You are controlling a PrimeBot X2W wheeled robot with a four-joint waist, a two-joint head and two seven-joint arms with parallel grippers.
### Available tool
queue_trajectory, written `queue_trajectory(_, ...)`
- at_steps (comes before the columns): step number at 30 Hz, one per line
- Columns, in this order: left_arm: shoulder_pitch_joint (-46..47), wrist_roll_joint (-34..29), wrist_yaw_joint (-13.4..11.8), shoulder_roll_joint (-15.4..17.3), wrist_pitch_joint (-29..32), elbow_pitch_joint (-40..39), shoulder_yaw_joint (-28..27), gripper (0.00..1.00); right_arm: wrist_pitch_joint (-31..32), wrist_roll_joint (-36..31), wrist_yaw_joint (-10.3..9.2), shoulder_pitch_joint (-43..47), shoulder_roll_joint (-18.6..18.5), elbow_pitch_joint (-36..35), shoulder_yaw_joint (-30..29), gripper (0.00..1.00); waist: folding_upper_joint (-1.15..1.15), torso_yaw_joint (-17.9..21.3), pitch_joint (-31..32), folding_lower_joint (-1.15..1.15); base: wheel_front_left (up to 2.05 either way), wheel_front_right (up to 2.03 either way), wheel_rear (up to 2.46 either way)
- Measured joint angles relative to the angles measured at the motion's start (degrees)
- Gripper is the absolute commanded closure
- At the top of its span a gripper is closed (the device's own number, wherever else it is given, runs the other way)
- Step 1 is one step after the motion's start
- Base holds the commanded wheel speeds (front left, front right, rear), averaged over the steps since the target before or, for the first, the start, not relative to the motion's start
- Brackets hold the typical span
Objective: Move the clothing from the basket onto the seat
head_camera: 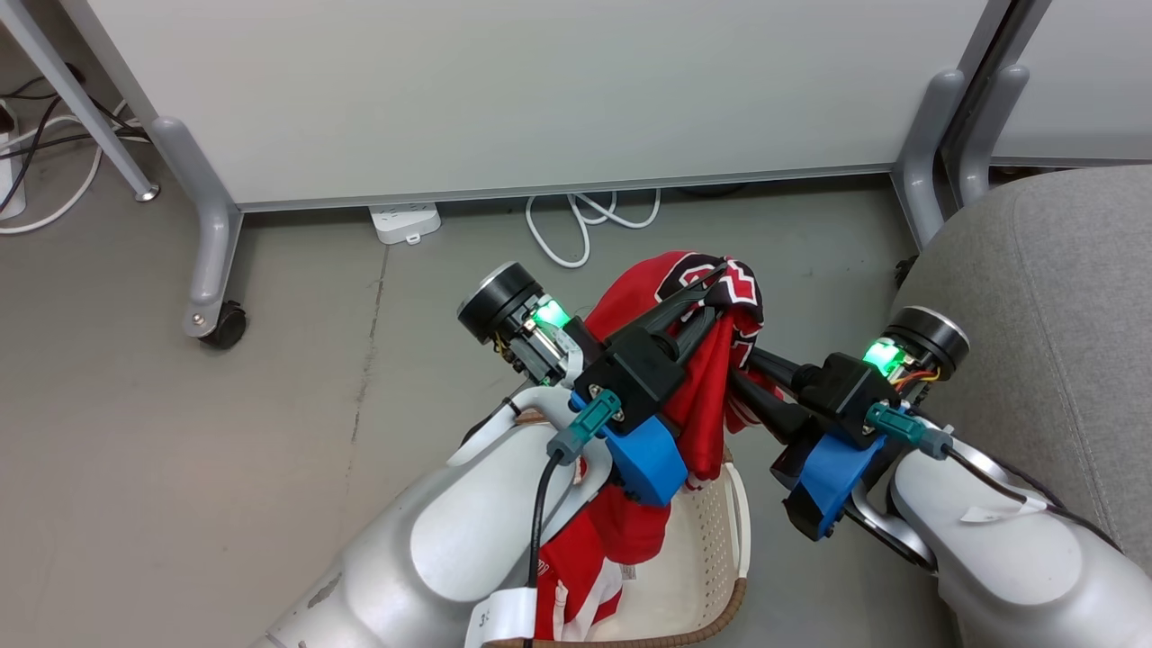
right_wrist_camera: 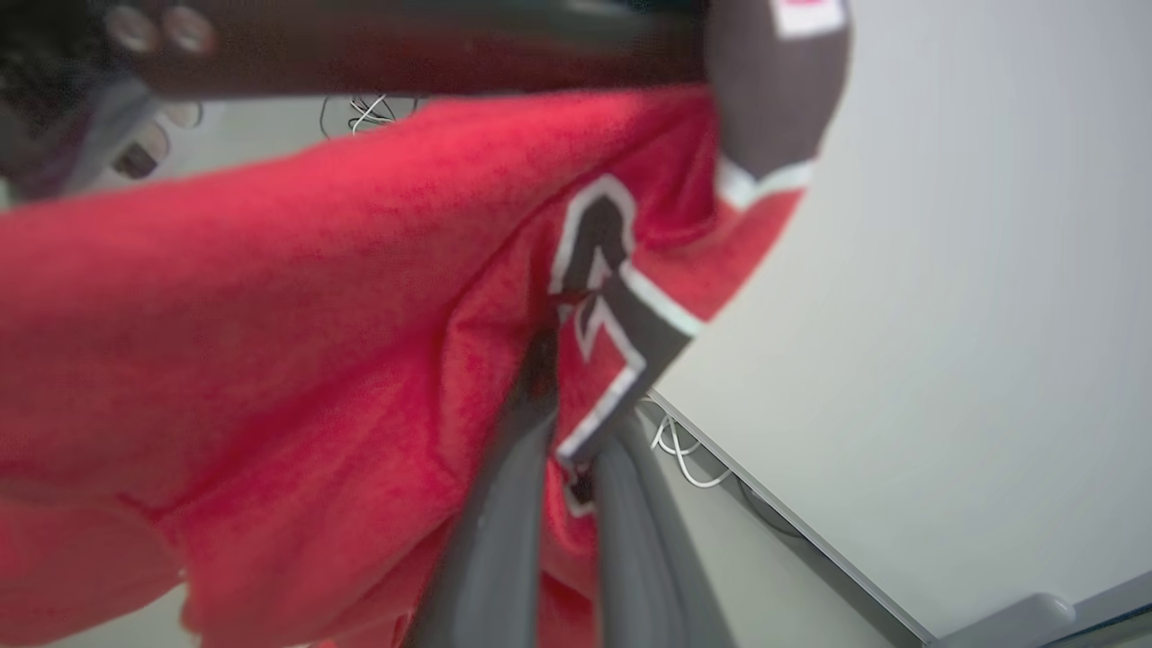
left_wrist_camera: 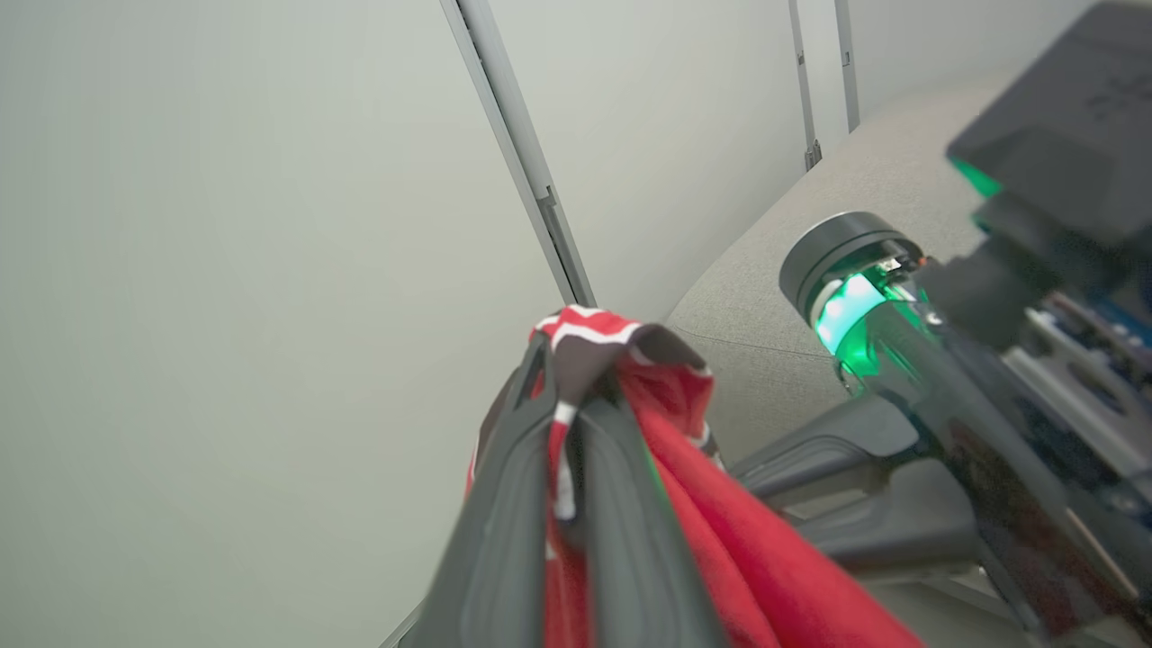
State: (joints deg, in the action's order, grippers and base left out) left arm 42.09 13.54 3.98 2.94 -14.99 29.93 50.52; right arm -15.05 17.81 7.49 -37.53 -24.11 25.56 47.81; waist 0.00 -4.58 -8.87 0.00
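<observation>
1. Left tool (head_camera: 711,292): clamped on the red numbered garment (head_camera: 643,283), held above the basket (head_camera: 711,549).
2. Right tool (head_camera: 740,364): pinching the same garment lower down.
3. Red white-trimmed fabric (head_camera: 576,576): in the basket, left of the seat (head_camera: 1035,297).

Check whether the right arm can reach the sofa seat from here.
Probably yes: the seat lies just beside the right gripper with nothing between. But it and the left gripper both clamp the jersey.

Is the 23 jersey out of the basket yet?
Partly. The left gripper and right gripper pinch the jersey raised above the basket; its fabric hangs down toward it. Whether the hem clears the rim: cannot tell.
</observation>
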Motion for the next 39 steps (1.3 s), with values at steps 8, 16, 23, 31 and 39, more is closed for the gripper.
queue_trajectory(8,-0.01,-0.02,0.02,-0.02,-0.01,0.49,-0.19,1.00,0.00,0.42,0.00,0.16,0.14,-0.40,-1.56,1.00,0.00,0.24,-0.12,0.00,0.00,0.00,0.00)
queue_trajectory(16,-0.28,0.16,-0.12,-0.03,-0.02,1.23,-0.29,0.00,0.00,0.51,0.00,1.59,0.43,-1.18,-5.76,1.00,0.00,0.68,-0.47,0.00,0.00,0.00,0.00)
queue_trajectory(23,-0.72,0.14,-0.12,-0.03,-0.02,1.52,-0.26,0.00,0.01,0.19,0.00,2.72,0.48,-1.80,-11.03,1.00,0.00,1.18,-1.58,0.00,0.00,0.00,0.00)
queue_trajectory(31,-0.94,-0.55,-0.09,-0.05,-0.03,1.56,-0.32,0.00,0.01,-1.02,0.00,3.99,1.31,-3.04,-18.14,1.00,0.00,3.01,-4.09,0.00,0.00,0.00,0.00)
queue_trajectory(39,-0.92,-1.59,0.15,-0.07,-0.08,1.31,-0.21,0.00,0.01,-2.18,0.00,5.07,3.09,-4.90,-26.20,1.00,0.00,6.68,-7.31,0.00,0.00,0.00,0.00)
